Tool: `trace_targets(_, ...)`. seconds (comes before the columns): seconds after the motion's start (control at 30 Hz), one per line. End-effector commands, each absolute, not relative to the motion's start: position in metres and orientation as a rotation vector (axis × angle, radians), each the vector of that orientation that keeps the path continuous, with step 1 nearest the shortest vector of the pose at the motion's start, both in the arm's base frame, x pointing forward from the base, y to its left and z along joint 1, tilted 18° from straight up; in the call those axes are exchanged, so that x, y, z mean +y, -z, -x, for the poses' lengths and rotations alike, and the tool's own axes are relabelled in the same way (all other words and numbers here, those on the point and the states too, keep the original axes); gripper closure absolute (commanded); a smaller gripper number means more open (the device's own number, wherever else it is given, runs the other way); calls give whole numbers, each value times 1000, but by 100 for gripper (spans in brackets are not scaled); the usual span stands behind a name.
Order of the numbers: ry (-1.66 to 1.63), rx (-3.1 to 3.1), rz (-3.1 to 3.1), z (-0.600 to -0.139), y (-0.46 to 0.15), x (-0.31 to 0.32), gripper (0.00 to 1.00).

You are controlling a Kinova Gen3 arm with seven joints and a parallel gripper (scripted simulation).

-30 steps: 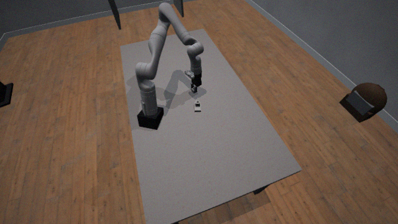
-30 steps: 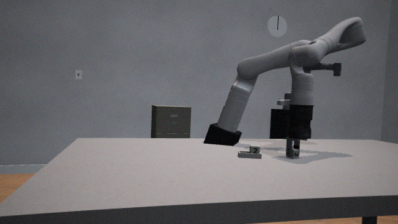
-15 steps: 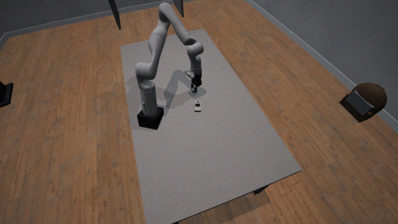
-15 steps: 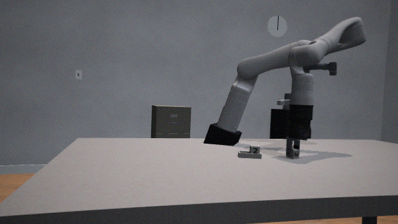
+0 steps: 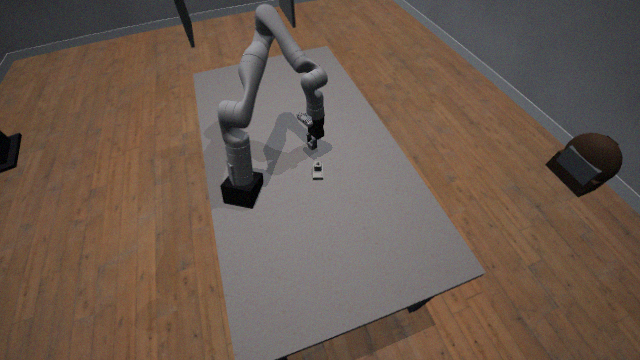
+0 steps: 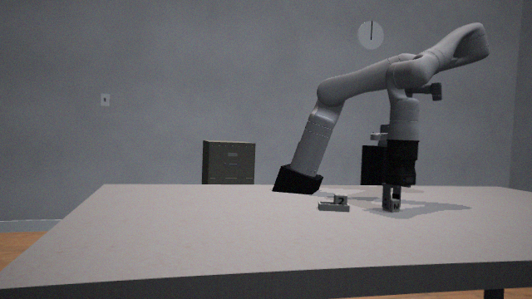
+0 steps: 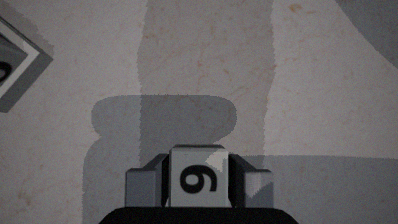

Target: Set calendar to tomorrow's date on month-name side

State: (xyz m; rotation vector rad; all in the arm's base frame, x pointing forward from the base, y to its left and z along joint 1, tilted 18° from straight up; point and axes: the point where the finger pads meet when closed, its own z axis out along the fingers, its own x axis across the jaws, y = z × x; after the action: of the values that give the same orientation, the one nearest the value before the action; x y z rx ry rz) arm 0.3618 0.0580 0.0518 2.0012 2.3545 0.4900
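The small pale tray lies flat on the table. One digit cube stands in it, at the right in the exterior view, showing an upright 2 there. No month name is readable. The other cube is outside the tray, low at the table. Its top shows a 6 or 9 turned sideways in the wrist view; its side shows a sideways 2 in the exterior view. My gripper is open around this cube, with narrow gaps beside it.
The arm's black base stands at the table's edge. The tray is a short way beside the gripper, at the upper left in the wrist view. A cabinet stands beyond the table.
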Motion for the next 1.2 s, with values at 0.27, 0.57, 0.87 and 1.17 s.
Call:
trace_targets(0.27, -492, 2353, -2001, -362, -52, 58, 16)
trace_targets(0.57, -492, 2353, -2001, -362, -52, 58, 10)
trace_targets(0.87, -492, 2353, -2001, -361, -57, 57, 10)
trace_targets(1.17, -492, 2353, -2001, -355, -84, 50, 10)
